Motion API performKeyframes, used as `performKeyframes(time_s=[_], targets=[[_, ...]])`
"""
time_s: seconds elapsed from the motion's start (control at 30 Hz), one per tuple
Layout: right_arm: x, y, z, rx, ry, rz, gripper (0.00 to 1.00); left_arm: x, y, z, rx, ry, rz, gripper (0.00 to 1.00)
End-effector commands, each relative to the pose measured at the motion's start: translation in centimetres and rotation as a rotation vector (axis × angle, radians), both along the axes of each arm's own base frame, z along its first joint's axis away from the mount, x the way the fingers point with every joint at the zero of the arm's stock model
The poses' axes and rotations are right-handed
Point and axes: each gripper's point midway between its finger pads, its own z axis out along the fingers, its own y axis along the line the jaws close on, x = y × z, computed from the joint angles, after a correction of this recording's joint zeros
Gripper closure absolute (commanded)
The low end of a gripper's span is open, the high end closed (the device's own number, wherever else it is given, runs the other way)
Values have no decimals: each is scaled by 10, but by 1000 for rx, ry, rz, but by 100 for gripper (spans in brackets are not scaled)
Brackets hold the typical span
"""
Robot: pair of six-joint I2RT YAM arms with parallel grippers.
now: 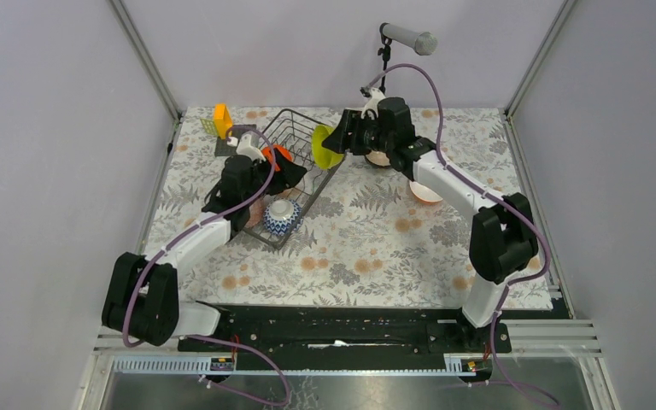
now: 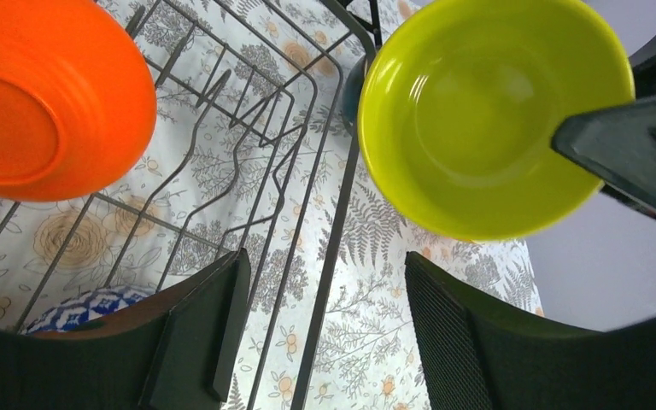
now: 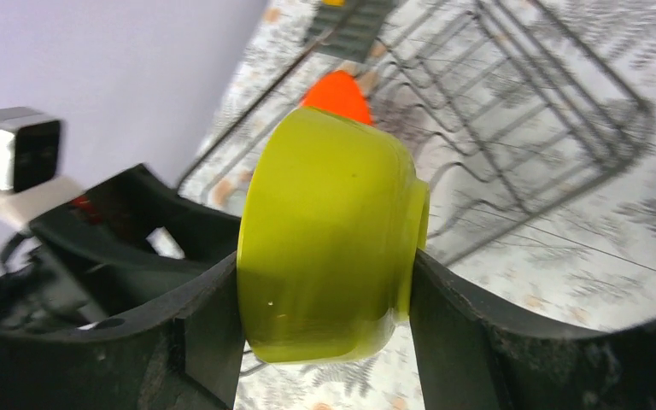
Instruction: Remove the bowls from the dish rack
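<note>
Gripping the green bowl across its rim and base, the right gripper holds it on edge in the air, over the right side of the rack. That sideways clamp suits a bowl that stood upright between tines. The left gripper hangs over the rack, its fingers spread wide with nothing between them, only wire below. An orange bowl stands on edge in the rack just ahead of it and is probably the next pick. A patterned bowl sits at the rack's near end. Other bowls lie on the table beneath the right arm, partly hidden. Judgement: unloading is partway done.
</note>
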Motion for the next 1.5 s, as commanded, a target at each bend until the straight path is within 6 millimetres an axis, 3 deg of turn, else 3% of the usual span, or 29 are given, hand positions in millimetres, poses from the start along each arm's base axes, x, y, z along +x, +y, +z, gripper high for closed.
performKeyframes(time_s=[0.0,0.17,0.33,0.4,0.47,0.5,0.6,0.63,0.7,0.77,0.8,0.97,1.07,1.13,1.27,1.47], targets=[[-15,34,41,246,7,147,92,19,-5,31,-68,-52,-20,30],[-22,44,37,308,59,206,91,30,-15,43,-124,-60,-70,31],[-30,46,40,347,79,237,90,41,-16,39,-127,-40,-58,42],[-33,47,43,359,78,249,88,45,-16,37,-131,-33,-50,49],[-36,47,43,365,81,261,86,47,-17,37,-138,-31,-52,63],[-37,46,44,365,78,264,82,49,-17,37,-139,-30,-53,72],[-39,43,41,348,72,252,58,51,-19,39,-137,-28,-59,100],[-38,40,39,327,69,233,55,52,-18,38,-128,-25,-55,100],[-33,31,31,254,60,172,39,51,-20,39,-105,-18,-57,100],[-28,14,22,162,46,87,16,46,-26,35,-58,-3,-67,100],[-27,6,18,119,33,52,11,43,-31,33,-19,3,-71,100],[-34,-46,14,-7,-25,-111,1,26,-50,19,175,26,-55,100],[-39,-91,-2,-99,22,-275,0,14,-65,7,260,44,-68,100],[-43,-129,-14,-183,60,-408,0,0,-87,-1,306,54,-116,100],[-65,-186,-27,-293,59,-594,0,-20,-120,-17,372,72,-189,100],[-86,-271,-66,-349,196,-892,4,-36,-161,-44,437,96,-248,100]])
